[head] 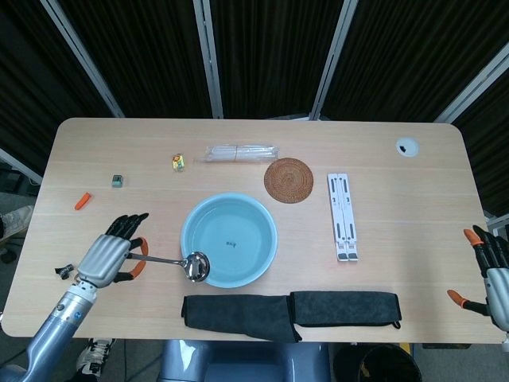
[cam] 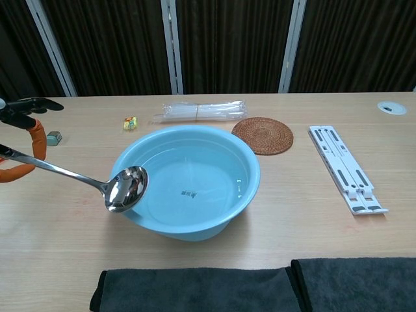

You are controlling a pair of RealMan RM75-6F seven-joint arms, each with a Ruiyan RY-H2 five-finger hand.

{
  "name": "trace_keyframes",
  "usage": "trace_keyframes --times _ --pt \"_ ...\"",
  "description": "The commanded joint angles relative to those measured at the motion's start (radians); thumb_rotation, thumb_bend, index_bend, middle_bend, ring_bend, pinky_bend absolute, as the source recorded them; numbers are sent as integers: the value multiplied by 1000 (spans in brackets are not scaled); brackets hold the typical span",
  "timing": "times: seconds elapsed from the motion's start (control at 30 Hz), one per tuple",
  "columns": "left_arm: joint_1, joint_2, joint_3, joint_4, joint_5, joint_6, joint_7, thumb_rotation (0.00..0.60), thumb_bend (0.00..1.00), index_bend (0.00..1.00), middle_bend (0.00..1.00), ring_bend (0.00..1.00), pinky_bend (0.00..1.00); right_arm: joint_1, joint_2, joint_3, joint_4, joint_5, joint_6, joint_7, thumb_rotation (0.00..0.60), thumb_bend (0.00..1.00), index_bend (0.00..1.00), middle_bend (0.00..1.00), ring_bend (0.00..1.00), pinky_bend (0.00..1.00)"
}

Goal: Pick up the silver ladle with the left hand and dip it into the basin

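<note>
Fingers of the left hand [head: 106,257] are wrapped round the handle of the one silver ladle [head: 170,262], which sticks out to the right, held off the table. Its bowl hangs at the left rim of the single blue basin [head: 263,235], overlapping the edge from above; in the chest view the ladle [cam: 97,184] sits in front of the basin [cam: 227,188] wall, the cup tilted and not in the water. Only the fingertips of that hand [cam: 26,127] show there at the left edge. The basin holds clear water and stands mid-table. Around it I count one round woven mat [head: 289,180], one clear plastic packet [head: 240,152] behind the basin, one white folding stand [head: 342,216] to the right, and two dark cloths [head: 291,309] laid end to end along the front edge. Off to the left lie four small bits: a yellow cube [head: 178,162], a grey-green block [head: 117,181], an orange piece [head: 82,200] and a black clip [head: 64,271]. A white cap [head: 407,146] sits in the far right corner. The right hand [head: 491,273] hovers off the table's right edge, fingers spread, holding nothing.
</note>
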Motion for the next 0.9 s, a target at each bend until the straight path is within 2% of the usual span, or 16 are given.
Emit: trace_keyframes --times 0.03,0.4,0.5,0.9 --pt "-9 -18 -20 37 -31 0 8 580 506 608 0 0 0 2 -4 0 -1 3 -6 -8 600 0 0 0 0 0" --pt "-61 -126 -77 147 -127 -20 68 583 503 608 0 0 0 12 -4 5 1 14 -24 -2 600 0 0 0 0 0" --pt "-86 -182 -101 187 -164 -22 105 584 504 608 0 0 0 20 -1 5 10 20 -44 23 600 0 0 0 0 0" --pt "-162 -339 -144 298 -224 -20 201 582 502 613 0 0 0 28 19 12 35 42 -73 112 600 0 0 0 0 0"
